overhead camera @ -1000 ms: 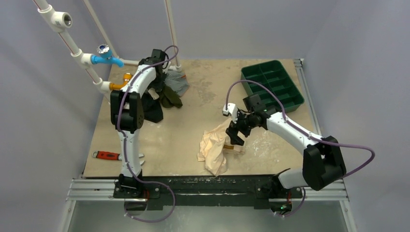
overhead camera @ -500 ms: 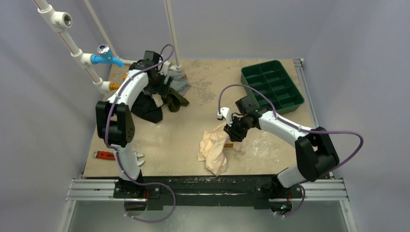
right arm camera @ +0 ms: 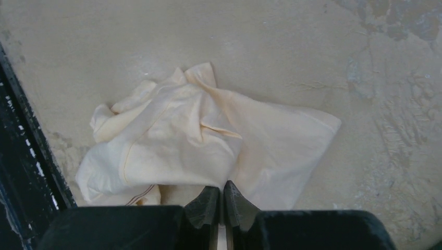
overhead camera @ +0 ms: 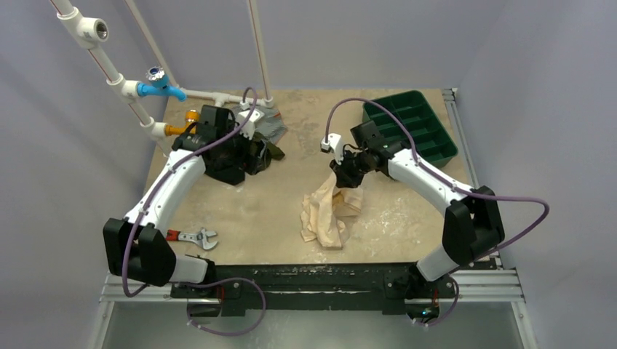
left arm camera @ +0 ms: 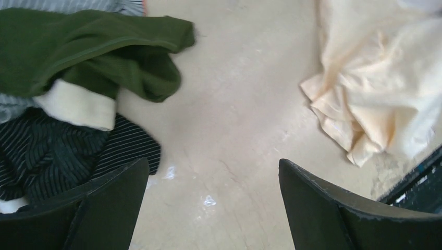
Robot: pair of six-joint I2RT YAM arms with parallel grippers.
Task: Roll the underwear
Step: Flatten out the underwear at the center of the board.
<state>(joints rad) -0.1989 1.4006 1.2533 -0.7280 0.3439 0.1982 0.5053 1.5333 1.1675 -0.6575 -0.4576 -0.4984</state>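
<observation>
peach underwear (overhead camera: 324, 218): edge held up at frame centre, likely to spread it flat
right gripper (overhead camera: 348, 179): pinching that edge
left gripper (left arm camera: 212, 172): spread, empty

The left gripper (left arm camera: 212, 164) had black fingers (left arm camera: 109, 203), with mottled beige tabletop (left arm camera: 234, 104) between them. Beyond one finger lay an olive-green garment (left arm camera: 78, 52), a black cloth (left arm camera: 52, 156) with thin pale pinstripes and a cream band (left arm camera: 78, 107). Ahead of the right gripper's (right arm camera: 221, 194) black fingertips (right arm camera: 206, 200), the underwear (right arm camera: 208, 140) was pale peach-cream.
</observation>
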